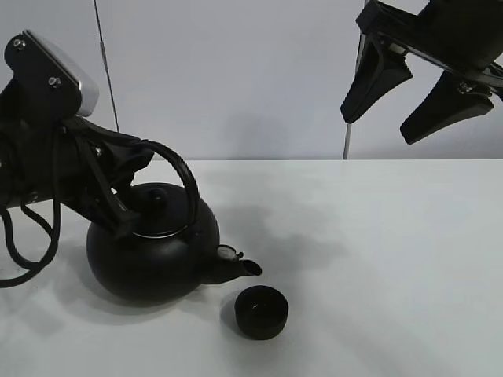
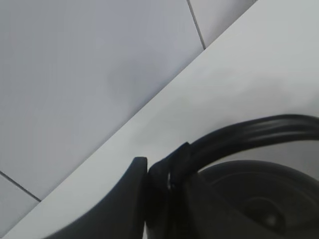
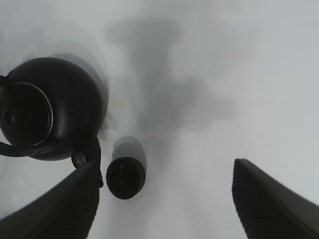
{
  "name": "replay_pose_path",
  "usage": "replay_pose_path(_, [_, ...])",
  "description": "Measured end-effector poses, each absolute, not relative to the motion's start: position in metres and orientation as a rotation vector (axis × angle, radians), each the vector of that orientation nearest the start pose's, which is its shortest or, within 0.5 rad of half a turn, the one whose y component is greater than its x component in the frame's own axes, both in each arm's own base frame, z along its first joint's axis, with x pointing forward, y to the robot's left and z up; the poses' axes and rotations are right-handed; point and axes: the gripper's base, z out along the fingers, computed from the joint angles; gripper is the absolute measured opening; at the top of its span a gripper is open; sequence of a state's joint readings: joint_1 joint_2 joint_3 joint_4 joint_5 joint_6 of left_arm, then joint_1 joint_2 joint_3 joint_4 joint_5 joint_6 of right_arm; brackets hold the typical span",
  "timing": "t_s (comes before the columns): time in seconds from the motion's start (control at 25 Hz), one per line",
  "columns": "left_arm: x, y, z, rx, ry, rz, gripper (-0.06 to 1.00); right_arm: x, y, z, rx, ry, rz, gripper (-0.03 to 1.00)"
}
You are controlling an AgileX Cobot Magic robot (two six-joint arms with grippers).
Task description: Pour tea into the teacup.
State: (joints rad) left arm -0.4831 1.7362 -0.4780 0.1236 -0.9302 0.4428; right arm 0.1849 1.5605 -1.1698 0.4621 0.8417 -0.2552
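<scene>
The big round black kettle [image 1: 153, 247] is tilted, its spout [image 1: 248, 269] lowered toward the teacup [image 1: 262, 312]. The spout tip stands just left of and slightly above the cup's rim. The teacup is a small matte-black handleless bowl on the white table near the front edge. My left gripper [image 1: 126, 184] is shut on the kettle's arched handle [image 1: 182, 177]. In the left wrist view the gripper [image 2: 148, 167] clamps the handle [image 2: 249, 130] above the lid [image 2: 259, 199]. My right gripper [image 1: 413, 94] hangs open high at the upper right, with nothing in it. Its wrist view looks down on the kettle [image 3: 50, 107] and the teacup [image 3: 125, 178].
The white table [image 1: 377, 236] spreads to the right of the cup and kettle, and a pale wall stands behind it. A black cable [image 1: 31, 243] loops down from the left arm near the table's left side.
</scene>
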Motion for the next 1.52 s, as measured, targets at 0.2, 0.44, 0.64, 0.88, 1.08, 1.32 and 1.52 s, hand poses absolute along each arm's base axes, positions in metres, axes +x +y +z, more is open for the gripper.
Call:
replay_pose_path(0.2, [0.253, -0.143, 0.153, 0.889, 1.558, -0.097, 0.12, 0.31, 0.089, 0.276, -0.27, 2.647, 0.533, 0.52])
replay_pose_path(0.44, [0.253, -0.143, 0.153, 0.823, 1.595, -0.158, 0.12, 0.31, 0.089, 0.276, -0.27, 2.646, 0.532, 0.52])
replay_pose_path(0.64, [0.253, -0.143, 0.153, 0.786, 1.614, -0.192, 0.12, 0.31, 0.089, 0.276, -0.269, 2.644, 0.532, 0.52])
replay_pose_path(0.88, [0.253, -0.143, 0.153, 0.744, 1.652, -0.231, 0.12, 0.31, 0.089, 0.276, -0.269, 2.644, 0.532, 0.52])
replay_pose_path(1.08, [0.251, -0.142, 0.16, 0.733, 1.648, -0.243, 0.12, 0.31, 0.089, 0.276, -0.269, 2.644, 0.532, 0.52])
replay_pose_path(1.32, [0.251, -0.143, 0.161, 0.796, 1.606, -0.196, 0.12, 0.31, 0.089, 0.276, -0.269, 2.644, 0.532, 0.52])
replay_pose_path(1.52, [0.252, -0.147, 0.163, 0.861, 1.565, -0.181, 0.12, 0.31, 0.089, 0.276, -0.269, 2.644, 0.531, 0.52])
